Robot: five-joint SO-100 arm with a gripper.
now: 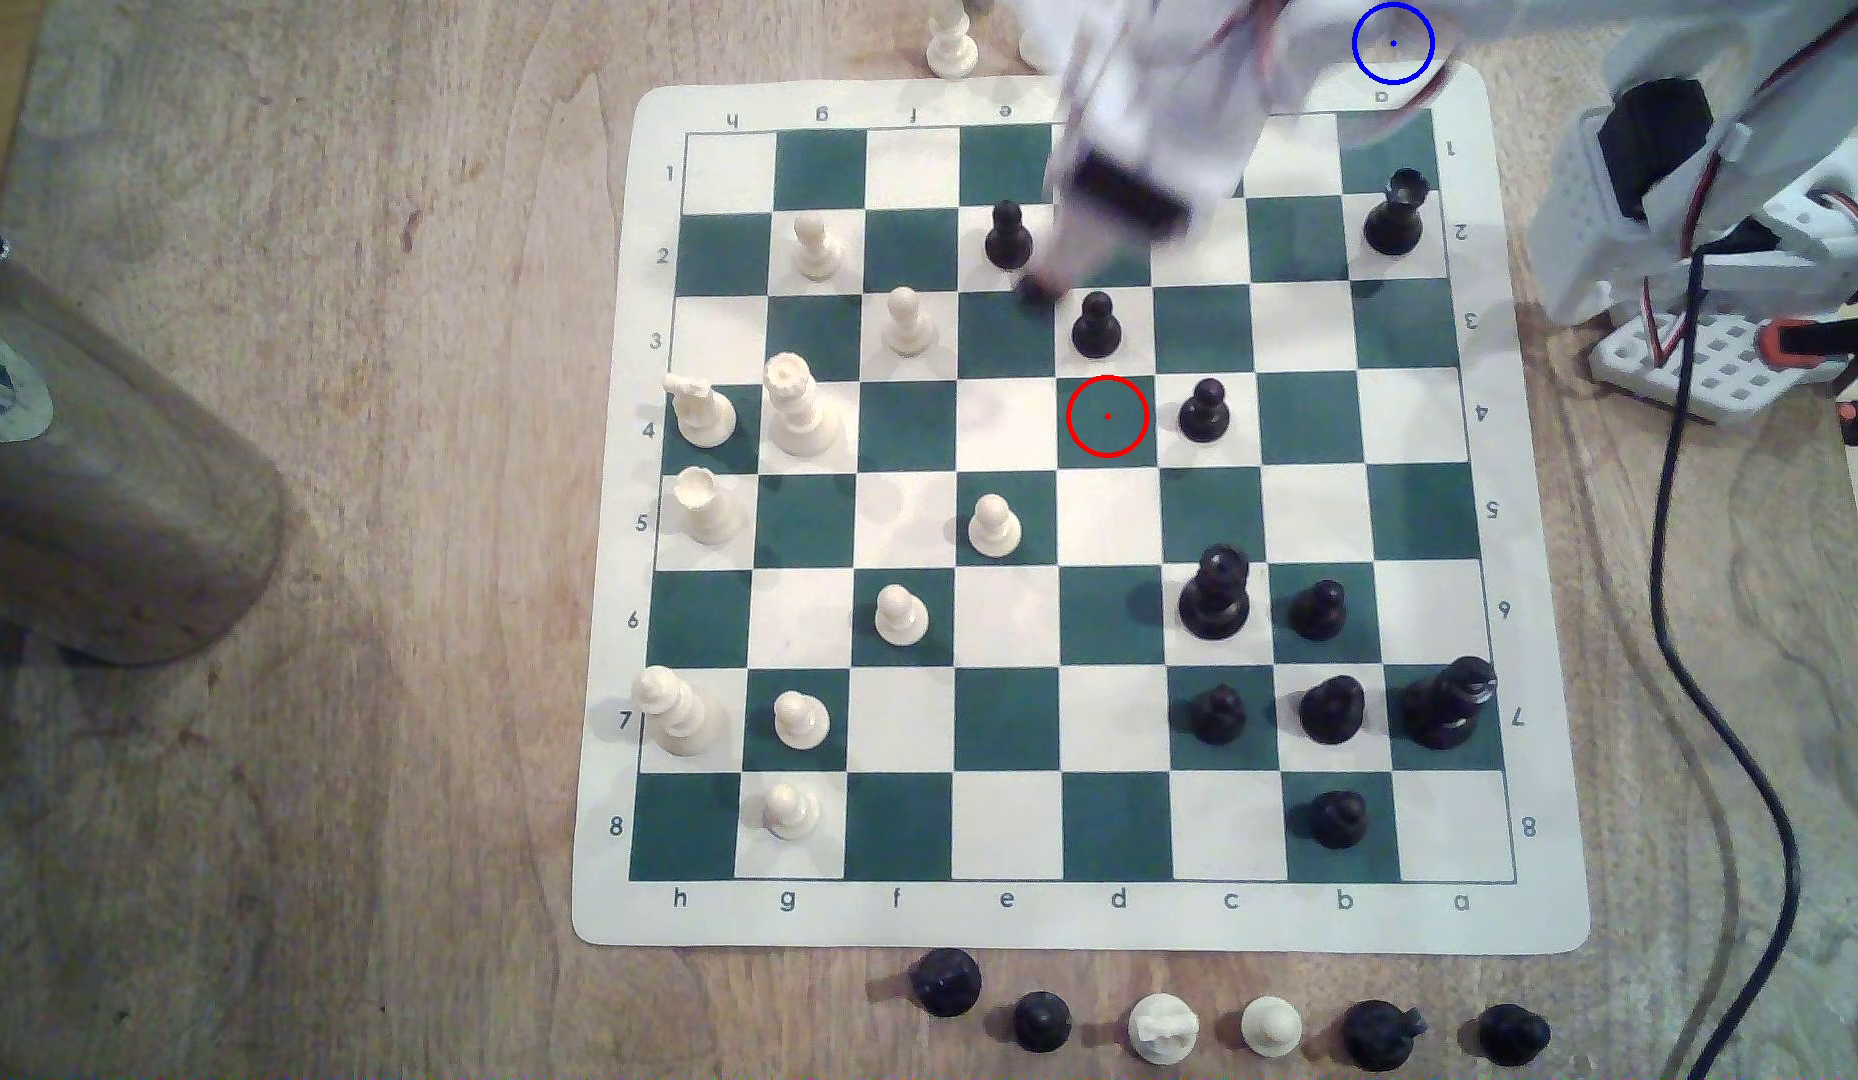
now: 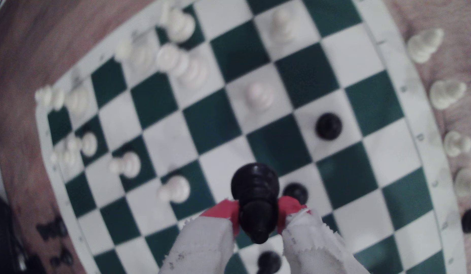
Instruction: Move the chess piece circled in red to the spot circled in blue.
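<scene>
The chess piece point(image 2: 255, 200), a glossy black bishop, is lifted above the board between my two white-wrapped, red-tipped fingers point(image 2: 218, 213). My gripper point(image 2: 258, 216) is shut on it. In the exterior view the blurred gripper point(image 1: 1044, 278) hangs over the board's far middle, with the chess piece point(image 1: 1034, 289) a dark smear at its tip. The red ring point(image 1: 1107, 415) marks a bare green square on row 4. The spot point(image 1: 1392, 43), a blue ring with a centre dot, lies on the wood just beyond the board's far corner, on the exterior view's right.
Black pawns point(image 1: 1008, 234) point(image 1: 1096, 322) point(image 1: 1203, 410) stand close around the gripper. A black rook point(image 1: 1394, 213) stands near the spot. The arm's base point(image 1: 1714, 239) and a black cable point(image 1: 1673, 582) lie to the exterior view's right. A white piece point(image 1: 951, 47) stands beyond the far edge.
</scene>
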